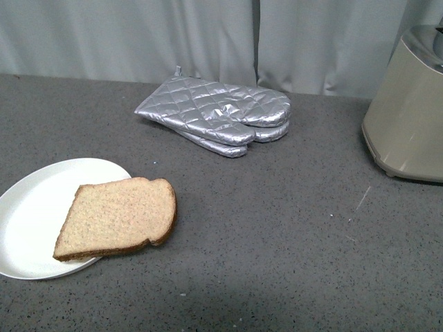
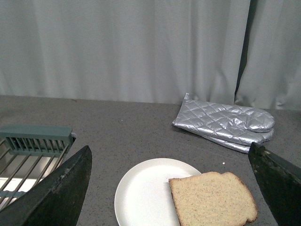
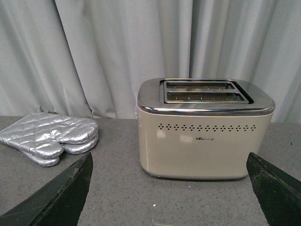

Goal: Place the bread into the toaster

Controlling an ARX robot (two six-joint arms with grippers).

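Bread sits ahead of my left gripper, fingers spread wide, empty; my right gripper, equally wide and empty, faces the toaster. The slice lies half on the plate, overhanging its rim. Well apart from the plate, the toaster is cropped in the front view; I can make out only the upper insides of its 2 slots.

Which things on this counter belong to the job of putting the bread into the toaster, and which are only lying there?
For the job: bread, partly on the white plate; toaster.
Only lying about: that plate; silver oven mitts; grey-green rack.
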